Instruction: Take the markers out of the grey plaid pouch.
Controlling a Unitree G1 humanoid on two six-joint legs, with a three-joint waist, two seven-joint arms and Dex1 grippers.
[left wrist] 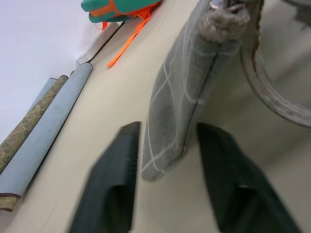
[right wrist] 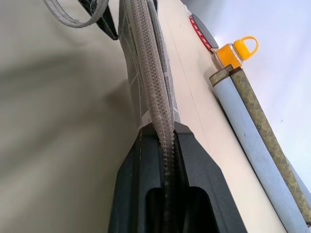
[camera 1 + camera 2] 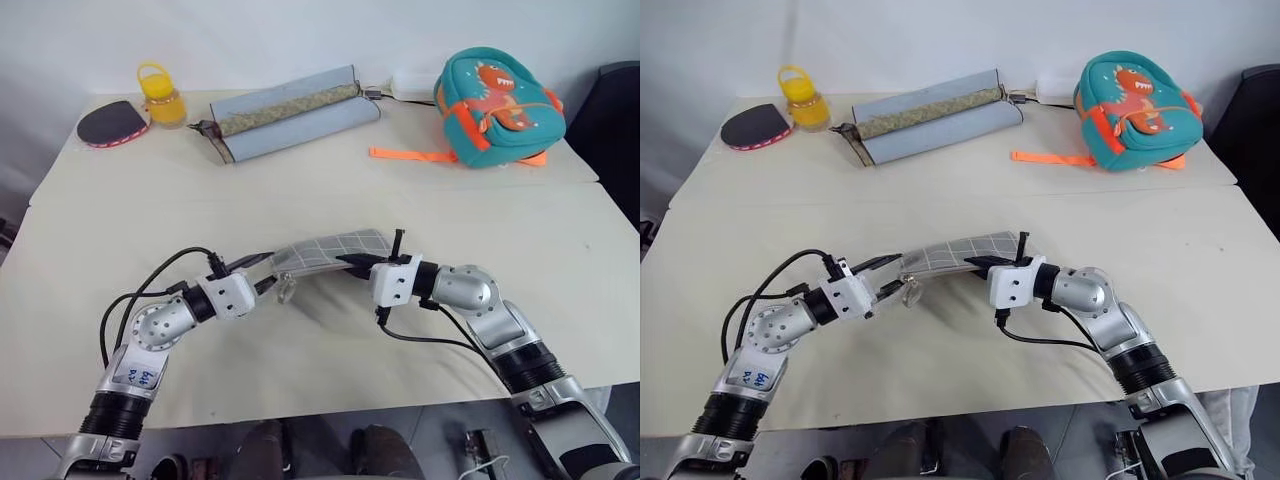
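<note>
The grey plaid pouch (image 3: 330, 248) hangs just above the table, between my two grippers, with its zip edge towards me. My right gripper (image 2: 163, 133) is shut on the pouch's right end, clamping the zip seam. My left gripper (image 1: 167, 145) is at the pouch's left end, one black finger (image 1: 119, 165) on each side of the corner. A thin gap still shows there, so the gripper is open. The metal ring pull (image 1: 272, 92) dangles at that left end. The zip looks closed along the stretch I can see, and the markers are hidden.
Along the far side of the table (image 3: 120, 230) lie a black paddle with a red rim (image 3: 110, 122), a yellow bottle (image 3: 160, 95), a long pale blue-grey case (image 3: 290, 115) and a teal backpack (image 3: 498, 95) with orange straps. Bare tabletop surrounds the pouch.
</note>
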